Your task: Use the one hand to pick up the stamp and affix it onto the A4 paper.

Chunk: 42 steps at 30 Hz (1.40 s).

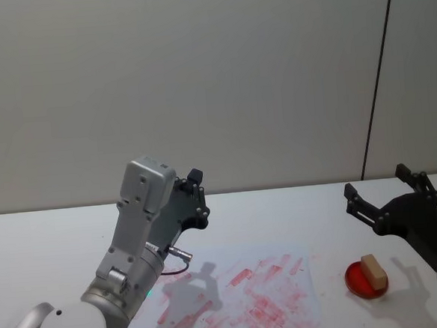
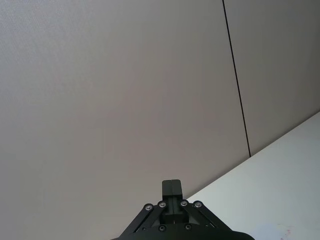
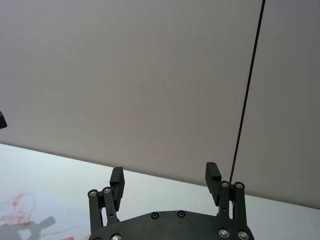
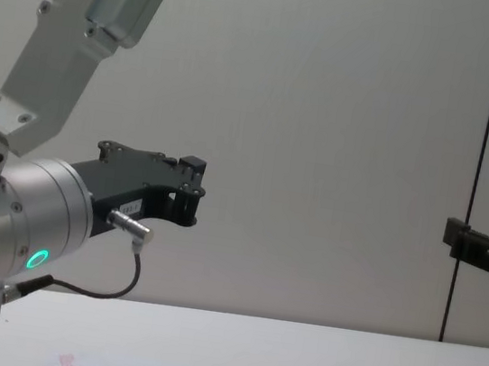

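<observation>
Wooden stamp point(image 1: 373, 271) rests on the red pad point(image 1: 352, 279), below our nearer right gripper point(image 1: 375, 181), whose fingers stand apart; its long axis seems to run roughly along them. Paper point(image 1: 301, 293) lies leftward, by our closed left gripper point(image 1: 195, 176).

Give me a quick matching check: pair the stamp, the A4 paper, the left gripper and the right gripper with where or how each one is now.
Things:
1. stamp
2. A4 paper
3. left gripper
4. right gripper

States:
A. shut, raised above the table
B. lying flat, covered in red marks
C. open, raised in the air
D. resting on a red dish

Pairs: 1-D, 2-B, 3-A, 4-C
</observation>
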### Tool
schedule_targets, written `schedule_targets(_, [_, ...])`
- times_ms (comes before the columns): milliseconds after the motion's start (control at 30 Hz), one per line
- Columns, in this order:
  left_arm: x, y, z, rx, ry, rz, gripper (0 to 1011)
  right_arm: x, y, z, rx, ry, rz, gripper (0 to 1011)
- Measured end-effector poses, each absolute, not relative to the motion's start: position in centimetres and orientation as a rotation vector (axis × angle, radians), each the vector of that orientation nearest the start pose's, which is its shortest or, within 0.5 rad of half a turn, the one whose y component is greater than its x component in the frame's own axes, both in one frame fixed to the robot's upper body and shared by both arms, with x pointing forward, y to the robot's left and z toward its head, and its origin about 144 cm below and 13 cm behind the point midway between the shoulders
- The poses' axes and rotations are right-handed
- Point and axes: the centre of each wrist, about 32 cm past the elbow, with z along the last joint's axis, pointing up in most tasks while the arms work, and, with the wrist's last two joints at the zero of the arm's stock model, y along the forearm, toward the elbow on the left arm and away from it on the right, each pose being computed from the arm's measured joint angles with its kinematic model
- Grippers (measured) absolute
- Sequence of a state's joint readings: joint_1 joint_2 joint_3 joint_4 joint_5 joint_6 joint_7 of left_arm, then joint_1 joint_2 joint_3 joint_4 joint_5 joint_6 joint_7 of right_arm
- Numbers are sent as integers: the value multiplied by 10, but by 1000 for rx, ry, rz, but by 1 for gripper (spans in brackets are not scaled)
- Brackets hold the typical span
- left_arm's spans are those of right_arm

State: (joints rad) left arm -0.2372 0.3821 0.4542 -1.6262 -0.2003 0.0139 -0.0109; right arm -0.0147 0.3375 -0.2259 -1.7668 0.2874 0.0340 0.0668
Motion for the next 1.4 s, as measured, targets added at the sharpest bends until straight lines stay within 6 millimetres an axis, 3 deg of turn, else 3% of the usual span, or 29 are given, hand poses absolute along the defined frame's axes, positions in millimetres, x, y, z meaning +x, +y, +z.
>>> schedule_targets(1133, [492, 198, 1204, 61, -268, 1124, 0, 443, -237, 1189, 26, -75, -1230, 1001])
schedule_targets(1400, [492, 198, 1204, 61, -268, 1124, 0, 437, -249, 1188, 12, -77, -1233, 1001])
